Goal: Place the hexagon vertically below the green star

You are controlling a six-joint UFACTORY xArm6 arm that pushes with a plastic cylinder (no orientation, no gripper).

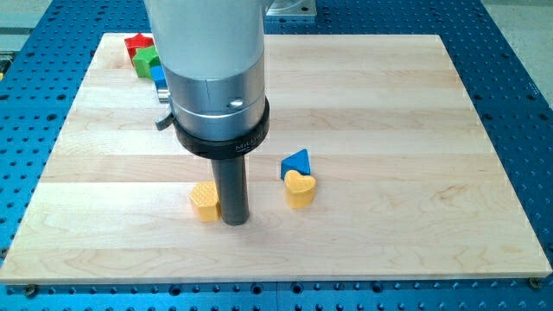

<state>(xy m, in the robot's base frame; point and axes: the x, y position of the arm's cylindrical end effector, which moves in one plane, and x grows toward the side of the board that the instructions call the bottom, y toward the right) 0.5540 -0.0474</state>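
Observation:
A yellow hexagon block (205, 200) lies on the wooden board (415, 130) near the view's bottom, left of centre. My tip (234, 223) rests on the board right next to the block's right side and hides its right edge. A green block (147, 60), apparently the star, sits at the view's top left, partly behind the arm. It lies far above and a little to the left of the yellow hexagon.
A red block (137, 43) touches the green one from above. A blue block (160, 76) just below it is mostly hidden by the arm. A blue triangle (296, 162) and a yellow heart (300, 189) sit together right of my tip.

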